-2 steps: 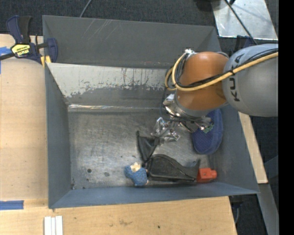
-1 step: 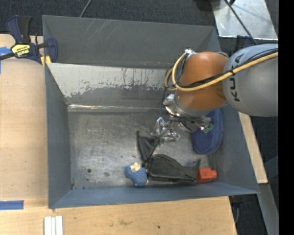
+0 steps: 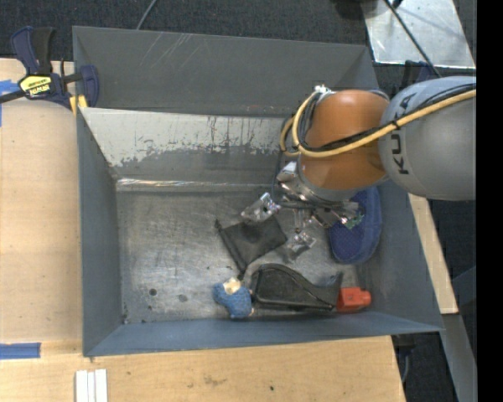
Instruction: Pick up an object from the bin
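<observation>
Pincer point(image 3: 295, 224) beneath the orange wrist cover point(image 3: 339, 141), low over the floor of the bin point(image 3: 96, 224), right of centre and nearer the right wall than the left. Opening not discernible from above: cannot tell whether wide, narrow or closed on anything.

Directly below and just to its left, a flat black cloth-like piece point(image 3: 250, 241), lying on the floor about mid-bin. Probably the object nearest to contact, though touching or merely close cannot be settled from this angle.

Just to the right, against the right wall, a blue fuzzy pad point(image 3: 362, 233), partly hidden by the wrist.

Along the near wall, a short row of things:
- a black wedge-shaped piece point(image 3: 289, 290);
- a small red block point(image 3: 355, 298) at its right end, toward the near right corner;
- a blue-and-yellow lump point(image 3: 235, 300) at its left end.

Progress, as a judgement: approach apparently complete, with the arm down among the objects. Grasp not confirmed, and no object visibly clear of the floor.

Left to do: closing on one piece, most likely the black cloth-like one, then raising it above the rim and keeping it held on the way out.
</observation>
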{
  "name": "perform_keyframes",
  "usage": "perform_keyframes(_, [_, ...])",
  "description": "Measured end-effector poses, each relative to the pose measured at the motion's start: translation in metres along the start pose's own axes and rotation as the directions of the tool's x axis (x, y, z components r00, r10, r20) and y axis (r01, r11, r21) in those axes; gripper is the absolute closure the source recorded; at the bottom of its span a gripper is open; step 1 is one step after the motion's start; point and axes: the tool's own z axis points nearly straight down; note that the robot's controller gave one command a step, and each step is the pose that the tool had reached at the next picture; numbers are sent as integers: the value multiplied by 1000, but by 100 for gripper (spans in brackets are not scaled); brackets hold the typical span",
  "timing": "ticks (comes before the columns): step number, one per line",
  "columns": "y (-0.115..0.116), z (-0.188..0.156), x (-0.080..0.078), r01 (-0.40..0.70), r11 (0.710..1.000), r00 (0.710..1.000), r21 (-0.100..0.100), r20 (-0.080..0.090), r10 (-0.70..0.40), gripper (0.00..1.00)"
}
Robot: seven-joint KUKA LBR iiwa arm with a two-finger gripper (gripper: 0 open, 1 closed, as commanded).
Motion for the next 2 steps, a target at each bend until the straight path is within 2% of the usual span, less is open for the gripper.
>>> perform_keyframes(1, [0,-3,-5,0,1000,1000,5,18,0,100])
perform_keyframes(2, [5,-127,-33,9,1000,1000,4,9,-9,100])
